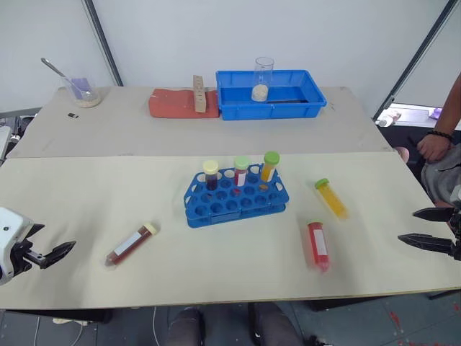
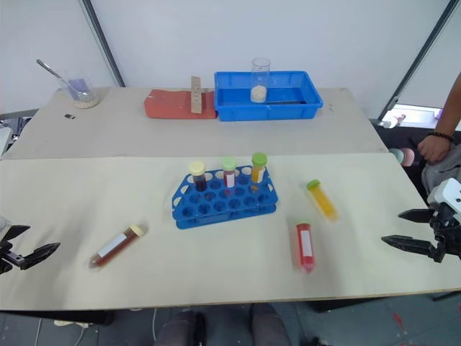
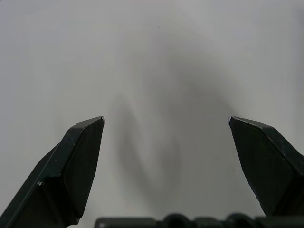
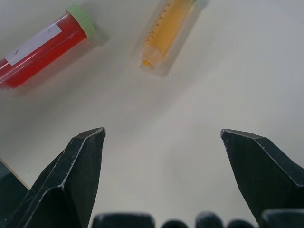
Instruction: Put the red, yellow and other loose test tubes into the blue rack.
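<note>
The blue rack (image 1: 235,196) stands mid-table with three capped tubes upright in its back row. To its right lie a yellow loose test tube (image 1: 332,198) with a green cap and a red one (image 1: 318,245). A dark brown-red tube (image 1: 132,244) with a cream cap lies to the rack's left. My left gripper (image 1: 54,238) hovers open and empty at the table's left edge, over bare tabletop in the left wrist view (image 3: 166,121). My right gripper (image 1: 407,225) is open and empty at the right edge. In the right wrist view (image 4: 163,133) it faces the red tube (image 4: 40,47) and the yellow tube (image 4: 166,31).
A larger blue tray (image 1: 274,109) holding a glass beaker (image 1: 262,79) sits at the back. Beside it is a red pad (image 1: 173,104) with a wooden block (image 1: 199,94). A beaker with a spoon (image 1: 83,90) stands back left. A person's arm (image 1: 439,137) is at the right.
</note>
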